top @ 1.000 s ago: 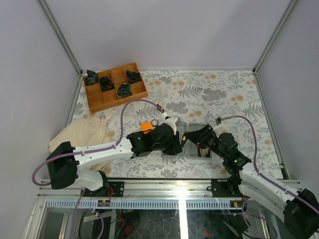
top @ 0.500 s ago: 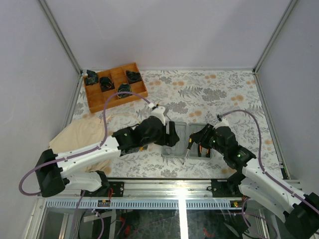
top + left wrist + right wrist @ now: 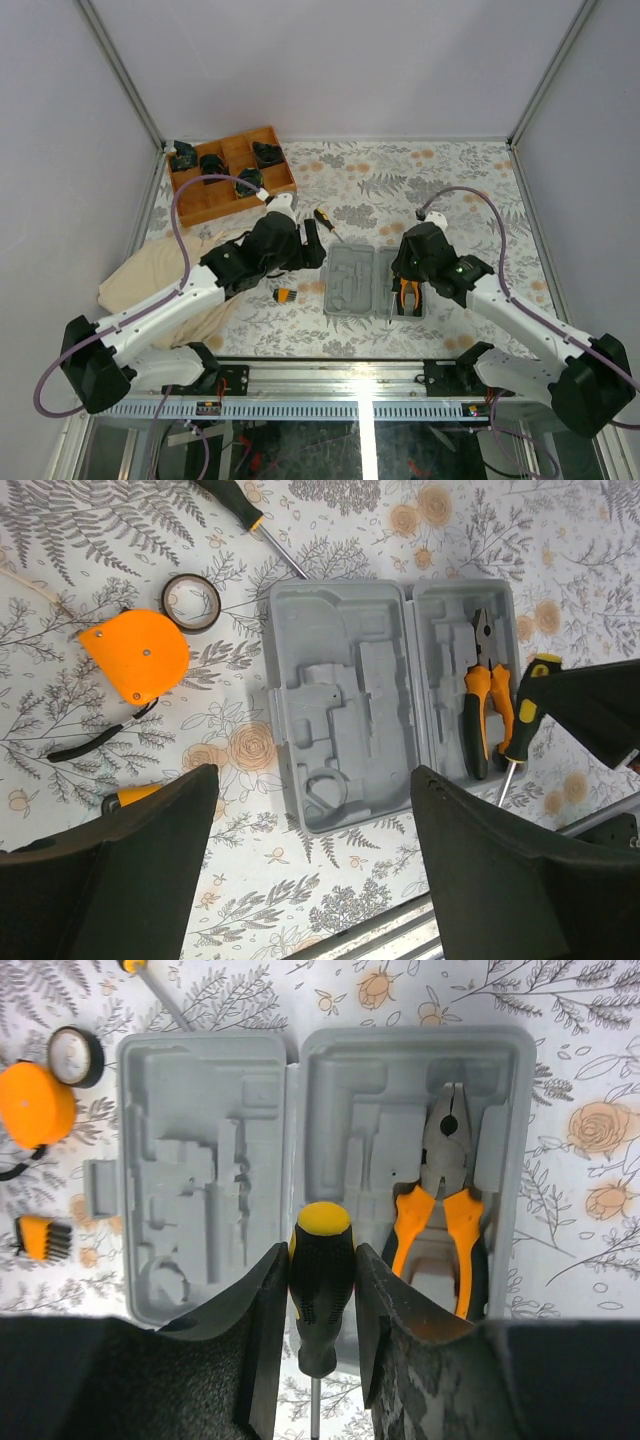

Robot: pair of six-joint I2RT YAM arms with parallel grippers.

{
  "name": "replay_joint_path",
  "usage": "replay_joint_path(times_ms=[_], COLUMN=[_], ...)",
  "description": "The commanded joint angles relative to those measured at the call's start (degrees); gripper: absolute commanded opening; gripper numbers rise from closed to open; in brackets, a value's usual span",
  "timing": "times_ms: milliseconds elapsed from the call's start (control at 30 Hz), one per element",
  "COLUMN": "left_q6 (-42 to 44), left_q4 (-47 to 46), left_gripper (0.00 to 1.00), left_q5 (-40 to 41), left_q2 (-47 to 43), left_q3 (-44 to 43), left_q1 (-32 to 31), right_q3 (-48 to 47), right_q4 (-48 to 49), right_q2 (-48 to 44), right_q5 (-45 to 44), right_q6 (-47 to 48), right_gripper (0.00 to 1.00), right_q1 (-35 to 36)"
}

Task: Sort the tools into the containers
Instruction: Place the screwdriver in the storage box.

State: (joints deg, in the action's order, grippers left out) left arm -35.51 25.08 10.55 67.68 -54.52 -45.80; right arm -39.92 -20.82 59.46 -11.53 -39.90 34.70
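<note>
My right tool point(image 3: 322, 1290) is clamped on blk/yellow screwdriver point(image 3: 320, 1255) over grey case point(image 3: 200, 1160), w/ pliers point(image 3: 442, 1210) just right. My left tool point(image 3: 312, 810) is wide open & empty, tape measure point(image 3: 133, 655) ahead-left.

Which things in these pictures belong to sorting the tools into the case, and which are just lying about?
Part of the job: grey case, orange-handled pliers in it, screwdriver in the right claw, loose screwdriver, orange tape measure, black ring, stubby orange tool.
Just lying about: wooden tray, black parts in it, beige cloth.
</note>
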Motion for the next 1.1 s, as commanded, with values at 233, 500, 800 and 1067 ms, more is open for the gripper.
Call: replay_joint_path(times_ms=[233, 500, 800, 1067], left_q6=[0.7, -0.4, -0.7, -1.2], left_q4=[-2.4, -3.2, -3.5, -3.6], left_gripper=[0.81, 0.83, 0.84, 0.84], left_q5=[6.6, 7.9, 8.9, 8.4], left_q2=[-7.0, -10.6, -12.2, -12.0], left_q3=[2.5, 3.9, 4.6, 4.7], left_q1=[1.4, 1.7, 1.8, 1.8], right_q3=[-9.6, -11.0, -12.5, -14.8], right_q4=[2.4, 5.6, 7.8, 6.9], right_q2=[12.8, 19.5, 24.9, 29.7], right_q5=[0.5, 5.0, 8.1, 8.6], right_q6=[6.8, 7.7, 7.8, 8.8], right_gripper=[0.06, 0.06, 0.06, 0.06], right_q1=[-3.1, -5.2, -6.6, -6.7])
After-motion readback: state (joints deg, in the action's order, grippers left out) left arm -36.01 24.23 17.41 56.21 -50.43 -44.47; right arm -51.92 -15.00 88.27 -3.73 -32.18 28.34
